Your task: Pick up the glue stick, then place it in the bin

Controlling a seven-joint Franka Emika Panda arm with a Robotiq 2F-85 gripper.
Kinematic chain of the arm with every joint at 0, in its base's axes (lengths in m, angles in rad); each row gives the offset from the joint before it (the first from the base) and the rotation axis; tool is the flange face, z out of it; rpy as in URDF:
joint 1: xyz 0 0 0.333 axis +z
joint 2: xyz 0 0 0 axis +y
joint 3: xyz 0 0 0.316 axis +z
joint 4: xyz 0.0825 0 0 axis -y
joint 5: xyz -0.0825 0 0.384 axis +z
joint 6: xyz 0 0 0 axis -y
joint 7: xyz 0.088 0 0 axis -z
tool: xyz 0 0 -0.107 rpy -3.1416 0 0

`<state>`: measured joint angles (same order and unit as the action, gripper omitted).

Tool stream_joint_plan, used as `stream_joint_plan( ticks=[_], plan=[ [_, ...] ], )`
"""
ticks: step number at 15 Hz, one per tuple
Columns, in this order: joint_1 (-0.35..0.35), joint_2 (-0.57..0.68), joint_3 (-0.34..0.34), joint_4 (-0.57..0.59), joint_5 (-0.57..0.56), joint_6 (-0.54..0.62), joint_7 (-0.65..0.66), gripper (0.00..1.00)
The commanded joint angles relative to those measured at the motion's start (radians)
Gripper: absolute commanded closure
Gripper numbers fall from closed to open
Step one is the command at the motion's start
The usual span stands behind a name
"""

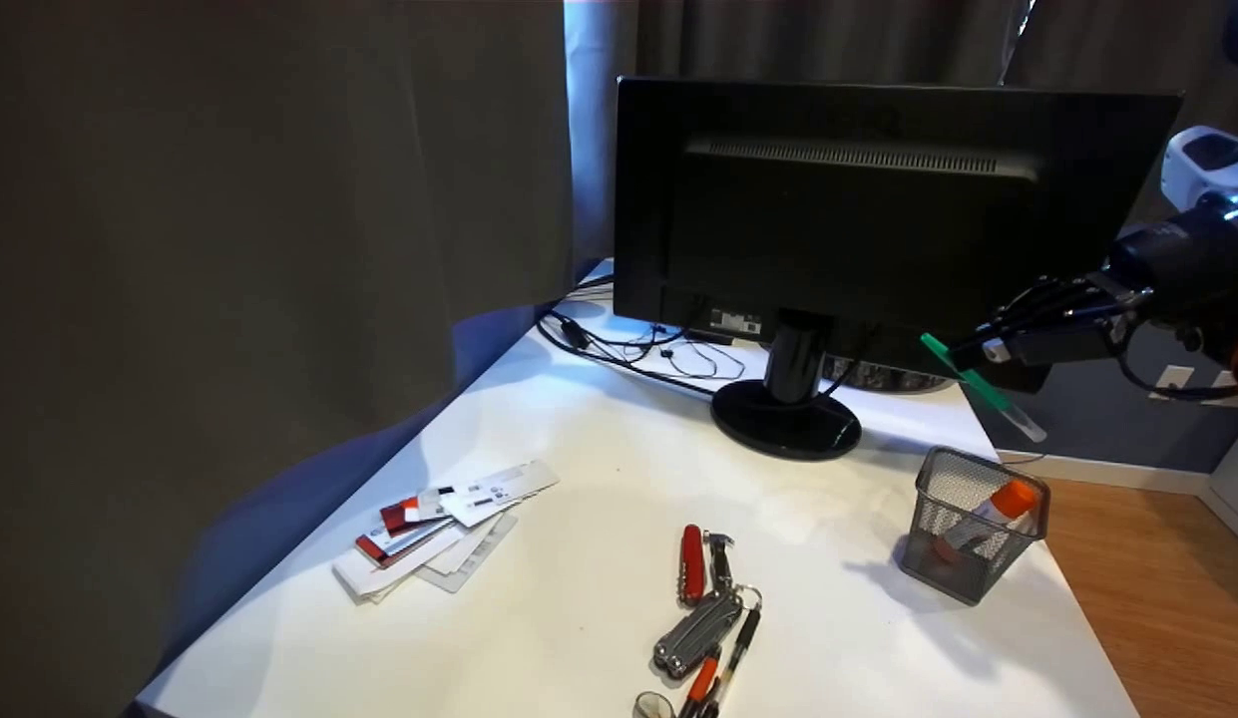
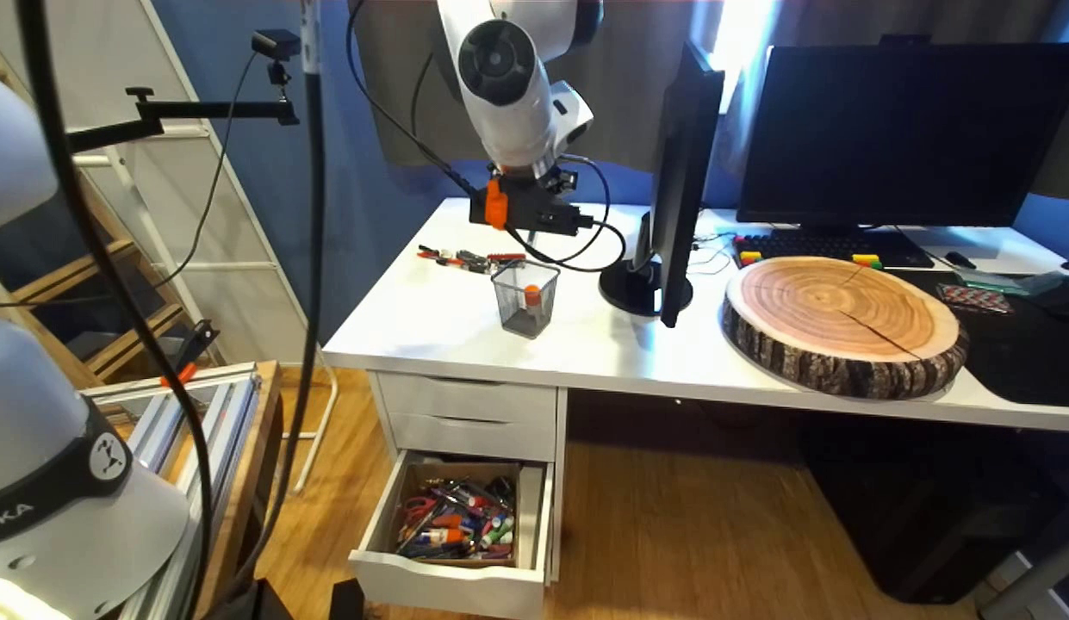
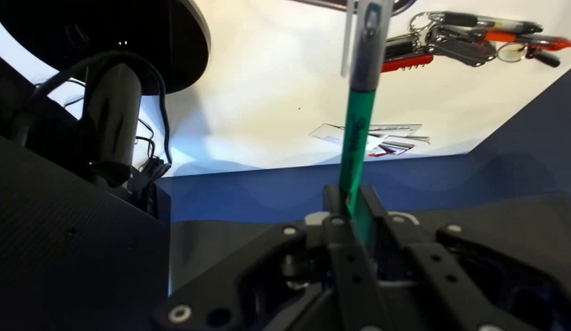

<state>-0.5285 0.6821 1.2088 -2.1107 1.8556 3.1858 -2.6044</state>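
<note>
"Hand point(image 3: 352, 202), black and two-fingered: how does it stand?"

"Clamped. It pinches a slim green plastic stick point(image 3: 356, 133) with a see-through end."

"And how does that stick lie?"

"Tilted, see-through end lowest, clear of the smooth white worktop point(image 1: 828, 598)."

"Where's the small square grey wire-mesh cup point(image 1: 978, 568)?"

"Lower than the hand in both exterior views, upright on the worktop and apart from the stick. A white tube with an orange cap point(image 1: 1003, 507) leans inside it."

"What else is around the hand?"

"To one side, a broad black monitor point(image 1: 878, 229), its back showing in an exterior view. Below the hand and well apart from it lie a red pocket knife point(image 1: 691, 565), a grey metal multi-tool point(image 1: 698, 634) and a fanned pile of flat white-and-red cards point(image 1: 429, 538)."
</note>
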Motion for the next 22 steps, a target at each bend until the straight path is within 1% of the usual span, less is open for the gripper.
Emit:
stream_joint_plan(
  ticks=[1,4,6,7,8,9,10,11,12,15,18,19,20,21,22],
  plan=[
    [0.070,-0.058,-0.110,0.006,0.162,-0.099,-0.058,0.96],
    [0.125,-0.070,-0.180,-0.013,0.298,-0.165,-0.130,0.96],
    [0.167,-0.083,-0.228,-0.026,0.350,-0.207,-0.146,0.96],
    [0.198,-0.105,-0.261,-0.035,0.341,-0.245,-0.112,0.96],
    [0.218,-0.096,-0.282,-0.028,0.367,-0.258,-0.147,0.96],
    [0.249,-0.111,-0.319,-0.027,0.381,-0.293,-0.158,0.96],
    [0.291,-0.142,-0.364,-0.034,0.363,-0.329,-0.112,0.96],
    [0.310,-0.140,-0.386,-0.032,0.377,-0.346,-0.130,0.96],
    [0.330,-0.140,-0.408,-0.030,0.395,-0.357,-0.155,0.96],
    [0.408,-0.166,-0.492,-0.037,0.405,-0.372,-0.141,0.96],
    [0.470,-0.176,-0.555,-0.037,0.425,-0.368,-0.142,0.96],
    [0.487,-0.175,-0.569,-0.035,0.427,-0.366,-0.142,0.93],
    [0.504,-0.174,-0.587,-0.034,0.430,-0.364,-0.142,0.64],
    [0.517,-0.173,-0.598,-0.032,0.431,-0.363,-0.143,0.62],
    [0.532,-0.174,-0.611,-0.030,0.433,-0.363,-0.143,0.56]
  ],
)
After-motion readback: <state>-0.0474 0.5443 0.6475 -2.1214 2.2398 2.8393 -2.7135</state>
